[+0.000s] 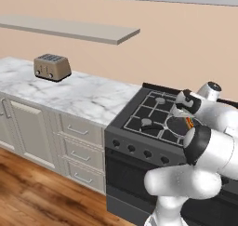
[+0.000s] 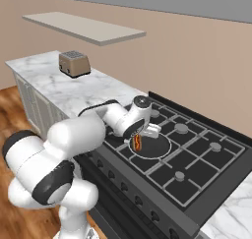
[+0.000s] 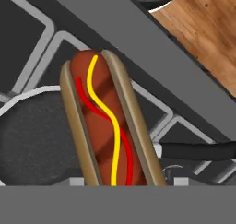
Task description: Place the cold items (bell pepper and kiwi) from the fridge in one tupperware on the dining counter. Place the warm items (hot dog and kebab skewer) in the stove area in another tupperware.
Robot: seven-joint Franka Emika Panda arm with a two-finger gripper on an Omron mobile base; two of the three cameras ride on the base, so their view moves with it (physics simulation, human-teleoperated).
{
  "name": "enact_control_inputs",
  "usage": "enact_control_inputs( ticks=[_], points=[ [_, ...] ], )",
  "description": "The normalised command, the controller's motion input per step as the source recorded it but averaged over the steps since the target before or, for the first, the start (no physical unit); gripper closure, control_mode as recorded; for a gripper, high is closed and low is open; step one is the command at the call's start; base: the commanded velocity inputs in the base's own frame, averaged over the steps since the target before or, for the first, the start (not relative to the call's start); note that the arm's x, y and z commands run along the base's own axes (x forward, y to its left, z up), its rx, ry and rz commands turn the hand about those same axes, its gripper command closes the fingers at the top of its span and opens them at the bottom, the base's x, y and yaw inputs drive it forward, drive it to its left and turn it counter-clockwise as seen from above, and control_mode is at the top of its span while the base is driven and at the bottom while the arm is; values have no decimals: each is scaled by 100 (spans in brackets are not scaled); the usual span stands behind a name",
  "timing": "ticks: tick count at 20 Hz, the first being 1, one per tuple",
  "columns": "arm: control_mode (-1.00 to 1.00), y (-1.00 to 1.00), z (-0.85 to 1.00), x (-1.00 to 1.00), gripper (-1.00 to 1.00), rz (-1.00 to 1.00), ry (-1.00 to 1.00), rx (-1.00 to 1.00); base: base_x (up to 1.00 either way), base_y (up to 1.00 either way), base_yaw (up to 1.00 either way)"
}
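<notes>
Hanging low over the stove (image 2: 197, 164), gripper (image 2: 140, 140) aimed straight down along the hot dog (image 3: 109, 126), though whether that is resting in the dark pan (image 3: 37, 140) or lifted above it is unclear. Cannot tell jaw state: contact unclear. Probably aligned lengthwise, pinch direction across the bun. Farther off, toaster (image 2: 74, 63) on the counter (image 1: 79, 97).

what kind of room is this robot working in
A home-style kitchen, rendered in simulation: a black gas stove with burner grates, a marble counter over drawers, and a toaster standing on it.
</notes>
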Motion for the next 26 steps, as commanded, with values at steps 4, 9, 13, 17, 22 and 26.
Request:
enact_control_inputs(
  ticks=[4, 9, 13, 17, 22, 26],
  points=[
    [-100, 0, 100, -100, 100, 40, -1, -25, 0, 0, 0],
    [-100, 35, 98, -100, 100, 34, -19, -21, 0, 0, 0],
    [-100, 98, 78, -100, 100, 35, 0, -60, 0, 0, 0],
    [-100, 54, 19, -76, 100, 59, -7, -45, 0, 0, 0],
    [-100, 0, 0, -41, 100, 86, -4, -21, 0, 0, 0],
    [-100, 0, -23, -22, 100, 91, -3, -30, 0, 0, 0]
  ],
)
